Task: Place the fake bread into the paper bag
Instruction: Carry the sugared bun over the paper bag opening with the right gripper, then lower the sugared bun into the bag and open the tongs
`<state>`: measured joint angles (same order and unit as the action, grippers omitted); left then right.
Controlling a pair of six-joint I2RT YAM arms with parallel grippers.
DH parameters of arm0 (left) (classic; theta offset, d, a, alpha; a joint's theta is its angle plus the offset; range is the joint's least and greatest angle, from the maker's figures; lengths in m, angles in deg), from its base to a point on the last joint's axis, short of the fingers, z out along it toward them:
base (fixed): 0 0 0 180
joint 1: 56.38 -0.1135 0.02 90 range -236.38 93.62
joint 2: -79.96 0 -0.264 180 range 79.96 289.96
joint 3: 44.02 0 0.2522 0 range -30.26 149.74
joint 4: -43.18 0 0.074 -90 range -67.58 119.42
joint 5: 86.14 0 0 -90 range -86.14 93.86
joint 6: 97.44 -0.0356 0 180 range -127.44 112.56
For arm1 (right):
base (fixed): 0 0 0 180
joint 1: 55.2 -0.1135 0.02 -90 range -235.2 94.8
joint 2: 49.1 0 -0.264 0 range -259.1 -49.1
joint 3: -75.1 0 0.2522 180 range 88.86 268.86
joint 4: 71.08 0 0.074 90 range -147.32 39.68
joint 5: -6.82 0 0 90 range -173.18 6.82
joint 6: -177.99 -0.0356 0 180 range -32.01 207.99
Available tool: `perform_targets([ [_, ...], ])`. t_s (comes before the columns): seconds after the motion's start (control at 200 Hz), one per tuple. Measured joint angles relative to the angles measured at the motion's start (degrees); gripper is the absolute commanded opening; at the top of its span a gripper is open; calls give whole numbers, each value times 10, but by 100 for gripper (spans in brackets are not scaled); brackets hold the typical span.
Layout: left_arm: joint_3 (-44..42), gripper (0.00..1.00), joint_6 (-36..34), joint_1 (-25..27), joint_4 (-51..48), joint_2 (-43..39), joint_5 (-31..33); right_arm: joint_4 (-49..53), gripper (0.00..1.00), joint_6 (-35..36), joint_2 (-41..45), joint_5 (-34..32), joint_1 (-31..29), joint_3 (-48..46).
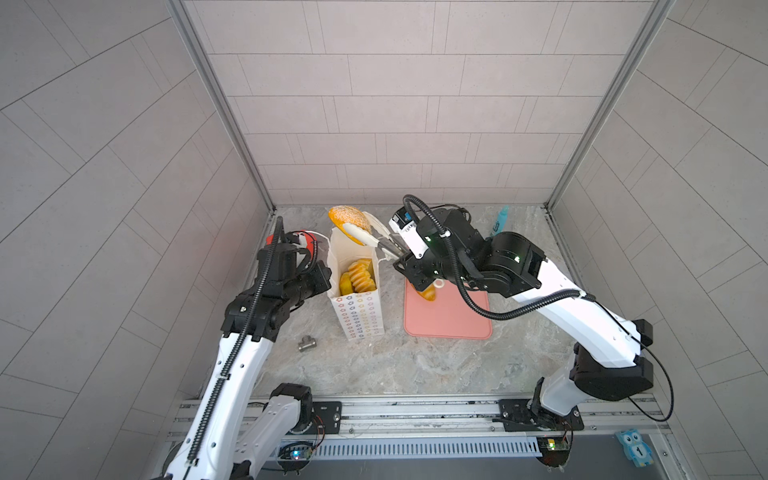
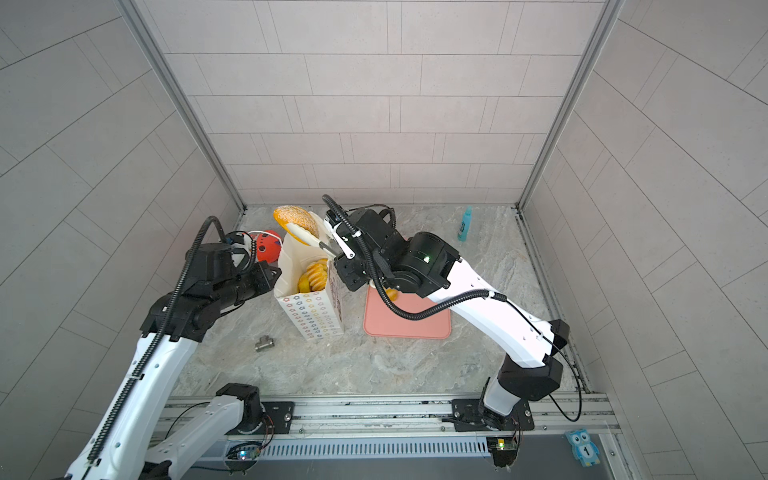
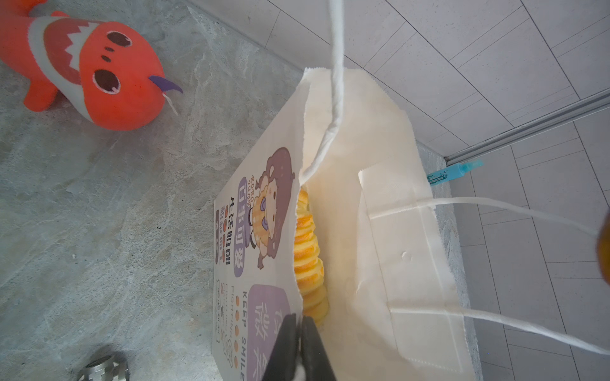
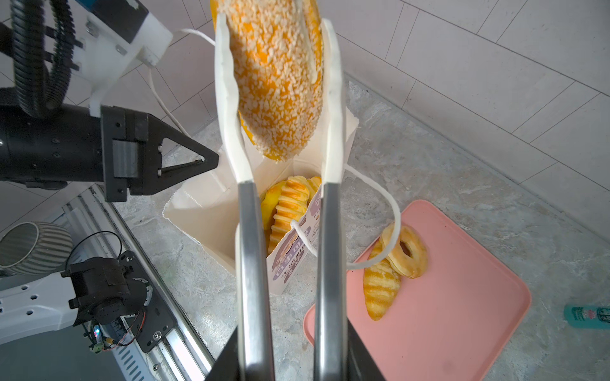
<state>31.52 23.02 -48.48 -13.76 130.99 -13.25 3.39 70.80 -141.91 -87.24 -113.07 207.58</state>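
Note:
The white paper bag (image 1: 357,316) (image 2: 311,316) stands open on the table, with ridged rolls (image 1: 359,276) (image 3: 308,264) (image 4: 290,204) inside. My left gripper (image 3: 300,325) (image 1: 328,270) (image 4: 211,161) is shut on the bag's printed rim. My right gripper (image 4: 287,356) (image 1: 395,251) is shut on metal tongs (image 4: 251,264) with white tips. The tongs clamp a sesame bun (image 4: 277,82) (image 1: 351,218) (image 2: 293,218) above the bag's far edge. A ring donut (image 4: 407,254) and a ridged roll (image 4: 379,287) lie on the pink tray (image 4: 445,313) (image 1: 449,320).
A red plush fish (image 3: 99,76) (image 2: 266,245) lies behind the left arm. A metal pipe fitting (image 1: 306,343) (image 2: 264,343) sits left of the bag. A teal bottle (image 1: 500,220) (image 4: 587,316) stands at the back right. The bag's cord handle (image 4: 392,211) droops over the tray.

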Motion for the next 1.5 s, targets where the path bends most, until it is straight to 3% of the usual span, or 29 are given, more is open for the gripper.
perform_targets([
  [0.821, -2, 9, 0, 0, 0, -2, 0, -9, 37, 3, -38, -24, -4, -52],
  [1.501, -4, 9, 1, 0, 0, -6, 0, -12, 46, 5, -39, -29, -4, -52],
])
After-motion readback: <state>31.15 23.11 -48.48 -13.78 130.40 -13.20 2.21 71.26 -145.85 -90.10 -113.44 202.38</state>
